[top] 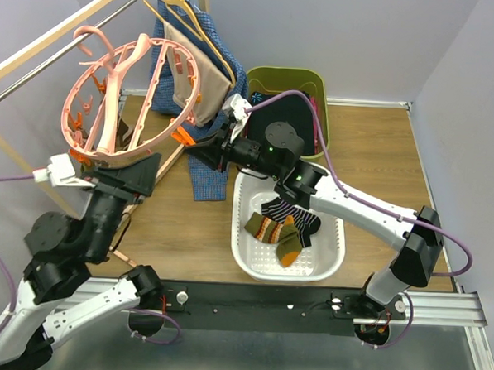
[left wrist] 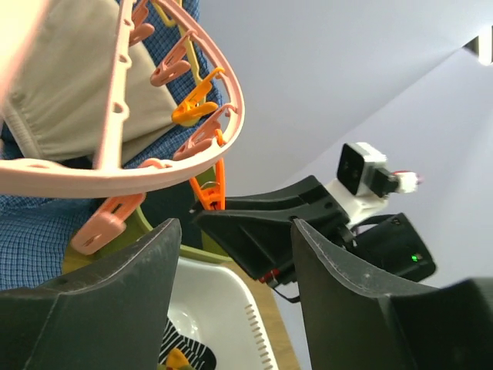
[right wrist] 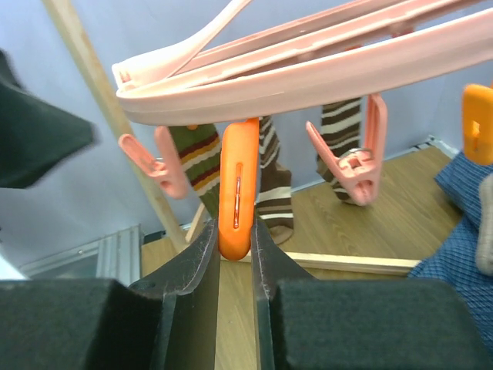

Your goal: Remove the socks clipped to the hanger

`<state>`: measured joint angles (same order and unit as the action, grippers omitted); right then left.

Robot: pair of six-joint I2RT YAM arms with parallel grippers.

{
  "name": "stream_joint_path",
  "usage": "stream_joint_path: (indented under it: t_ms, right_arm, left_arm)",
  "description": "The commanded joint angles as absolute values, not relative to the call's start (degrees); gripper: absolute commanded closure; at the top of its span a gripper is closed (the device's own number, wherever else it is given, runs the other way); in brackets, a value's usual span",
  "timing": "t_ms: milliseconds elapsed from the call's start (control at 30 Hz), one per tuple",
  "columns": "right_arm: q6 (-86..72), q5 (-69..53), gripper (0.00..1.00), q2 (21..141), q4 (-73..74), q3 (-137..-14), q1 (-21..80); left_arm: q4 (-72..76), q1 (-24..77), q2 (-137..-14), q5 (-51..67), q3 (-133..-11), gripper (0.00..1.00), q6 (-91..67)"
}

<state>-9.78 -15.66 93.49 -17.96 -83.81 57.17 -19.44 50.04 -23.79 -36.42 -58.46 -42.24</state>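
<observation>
The salmon-pink ring hanger (top: 127,96) hangs from a rail at the upper left. My right gripper (right wrist: 235,231) is shut on the lower end of an orange clip (right wrist: 236,189) that dangles from the ring (right wrist: 308,73). Behind that clip, an olive striped sock (right wrist: 196,154) and two brown striped socks (right wrist: 271,177) (right wrist: 339,123) hang from the hanger's far side. My left gripper (left wrist: 235,231) is open with nothing between its fingers. It sits just under the ring (left wrist: 115,173), facing the right gripper (top: 195,152). Several socks (top: 285,226) lie in the white basket (top: 330,256).
A green bin (top: 290,75) stands at the back. Beige and blue garments on thin coat hangers (top: 196,58) hang right behind the ring. Wooden rack bars (top: 65,26) cross the upper left, and a wooden strut (right wrist: 100,116) runs down beside the socks.
</observation>
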Motion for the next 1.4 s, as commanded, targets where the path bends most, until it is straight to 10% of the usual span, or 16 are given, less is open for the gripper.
stream_joint_path:
  t_ms: [0, 700, 1367]
  right_arm:
    - [-8.96, -9.85, 0.99, 92.64, -17.58, -83.5, 55.38]
    - [-9.23, -9.4, 0.99, 96.94, -15.73, -92.02, 45.98]
    - [-8.53, -17.57, 0.99, 97.03, -14.5, -92.81, 43.86]
  left_arm:
    - [-24.95, 50.19, -17.24, -33.93, -58.27, 0.33, -40.26]
    - [-52.73, 50.19, -18.28, -45.7, -66.19, 0.4, -42.27]
    - [-47.04, 50.19, -28.75, -54.59, -63.37, 0.41, -44.58]
